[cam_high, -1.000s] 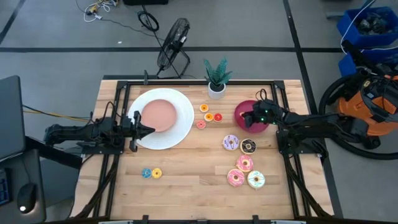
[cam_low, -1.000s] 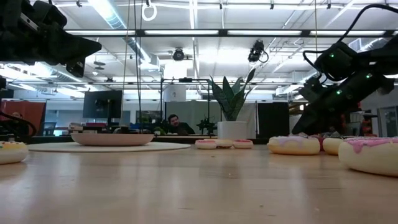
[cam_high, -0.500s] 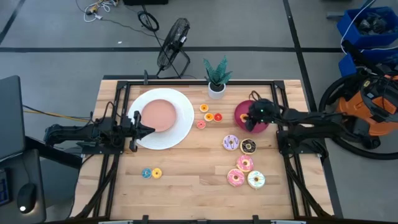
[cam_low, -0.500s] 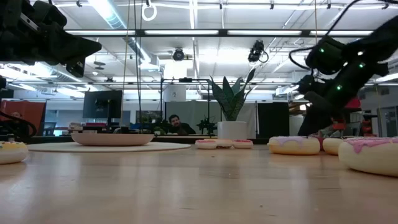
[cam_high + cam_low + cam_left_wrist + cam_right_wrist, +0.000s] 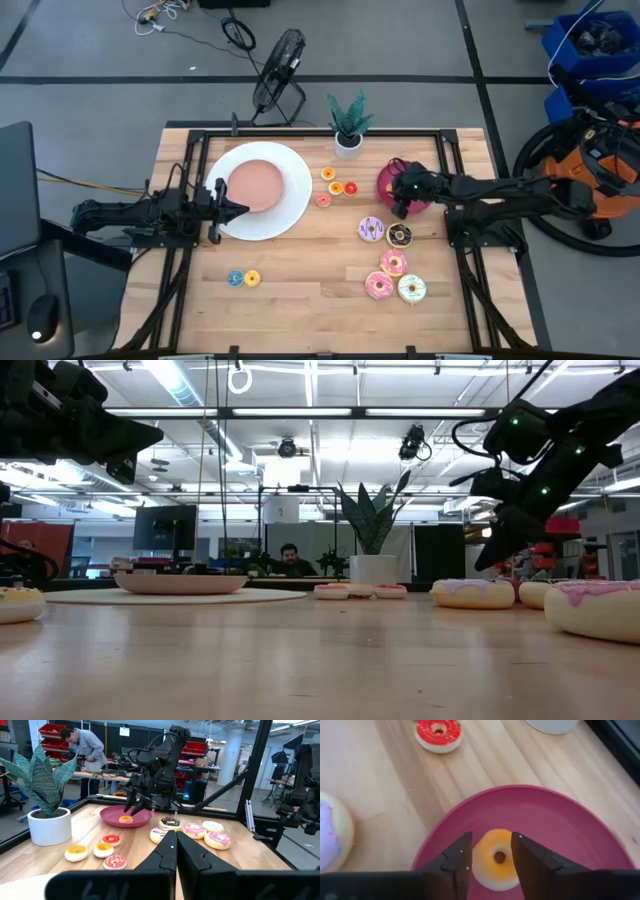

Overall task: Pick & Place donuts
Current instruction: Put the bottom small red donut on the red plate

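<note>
While the right claw (image 5: 490, 857) hangs just above the magenta dish (image 5: 388, 181) at the right of centre in the high view, we read the step in hand as the start of a grasp: a small orange donut (image 5: 494, 858) lies flat on the dish floor, seen between the two dark fingers (image 5: 457, 860), which stand apart on either side of it and do not appear to press it, so we judge the claw not yet closed on it. In the left wrist view the same donut (image 5: 125, 819) sits alone in the dish. The left claw (image 5: 172, 851) waits, its fingers pressed together, at the edge of the big white plate (image 5: 290, 205) at left of centre. The other donuts are out on the bench (image 5: 310, 270): four tiny ones (image 5: 336, 187) between plate and dish, the purple donut (image 5: 371, 229) and chocolate donut (image 5: 399, 236) just below the dish, three more frosted ones (image 5: 393, 279) lower right, and a blue and yellow pair (image 5: 243, 278) lower left. Next, we think, the right arm should close its fingers on the orange donut and lift it clear of the dish rim.
</note>
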